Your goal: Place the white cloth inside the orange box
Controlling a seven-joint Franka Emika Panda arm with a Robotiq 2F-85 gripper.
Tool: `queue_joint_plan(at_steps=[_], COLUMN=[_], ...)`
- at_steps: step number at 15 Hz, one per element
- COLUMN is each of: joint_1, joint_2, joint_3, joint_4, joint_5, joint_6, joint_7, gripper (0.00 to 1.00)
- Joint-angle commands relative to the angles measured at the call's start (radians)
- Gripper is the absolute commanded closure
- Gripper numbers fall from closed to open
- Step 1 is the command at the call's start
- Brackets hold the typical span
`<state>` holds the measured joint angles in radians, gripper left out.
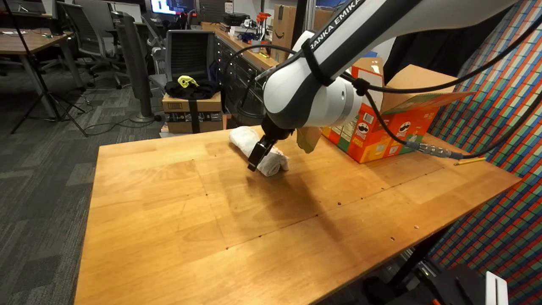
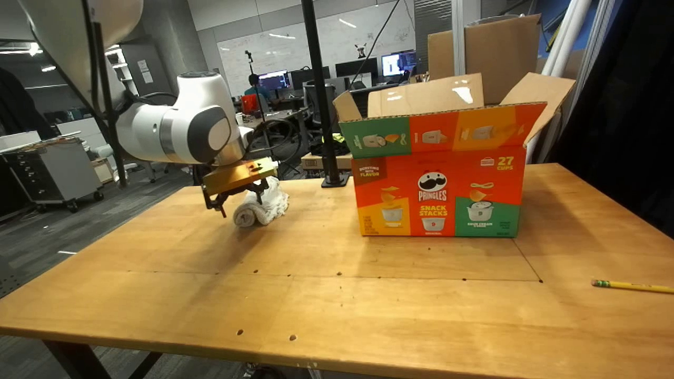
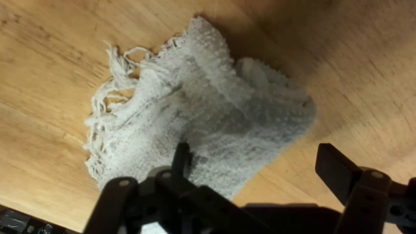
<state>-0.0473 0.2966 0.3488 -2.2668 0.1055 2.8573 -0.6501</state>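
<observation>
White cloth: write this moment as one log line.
white cloth: rolled, on table | pincer: open, near white cloth, contact unclear | orange box: top open | placement: not yet done

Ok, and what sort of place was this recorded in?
Probably a robotics lab within an office: there's a robot arm, plus a whiteboard and lit monitors in the background.

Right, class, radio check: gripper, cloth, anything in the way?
Gripper open. White cloth ungrasped on table, outside orange box. Raised flaps might snag it.
</observation>
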Motion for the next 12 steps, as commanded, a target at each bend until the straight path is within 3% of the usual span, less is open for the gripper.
queue_joint_plan(at_steps=[1,2,10,11,12], joint_1=[-0.034,-0.036,-0.038,-0.035,-0.03], joint_2=[-0.025,-0.03,-0.09,-0.105,-0.121], joint_3=[0.013,0.009,0.004,0.002,-0.002], joint_4=[-0.041,-0.047,-0.076,-0.081,-0.085], joint_5=[0.022,0.02,0.023,0.025,0.023], joint_6=[0.014,0.012,-0.015,-0.021,-0.026], joint_7=[-0.045,-0.044,-0.036,-0.033,-0.029], gripper=[0.25,0.26,0.91,0.95,0.92])
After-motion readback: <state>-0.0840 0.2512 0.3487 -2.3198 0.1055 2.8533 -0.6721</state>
